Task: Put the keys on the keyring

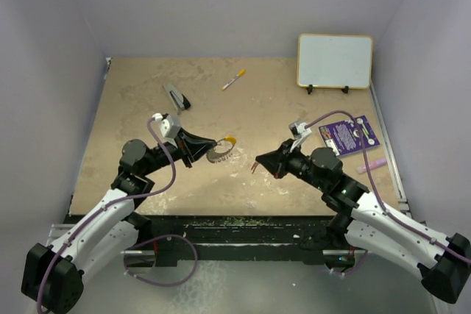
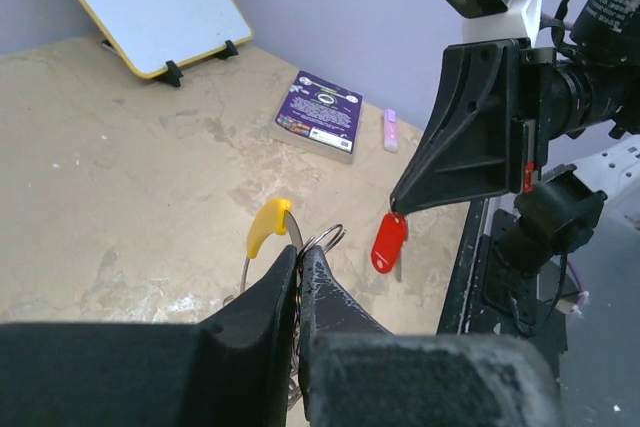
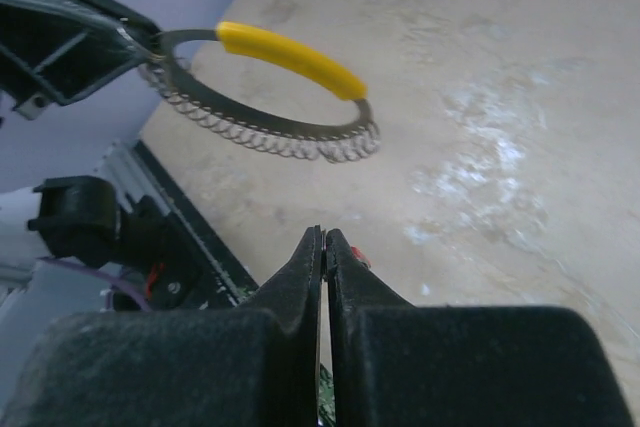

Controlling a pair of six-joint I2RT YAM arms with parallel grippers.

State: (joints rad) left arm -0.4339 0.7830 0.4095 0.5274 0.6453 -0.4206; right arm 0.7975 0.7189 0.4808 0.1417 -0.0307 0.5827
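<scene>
Pinching shut: L pincer (image 2: 299, 272) keyring (image 3: 290, 55), R pincer (image 3: 325, 247) keys (image 2: 388, 242)

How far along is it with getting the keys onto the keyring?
Both pickups look done: the left tool is shut on the keyring, and the right tool is shut on the keys, which dangle below it. In hand: the two are held facing each other, not touching. Left: threading the keys onto the keyring.
</scene>
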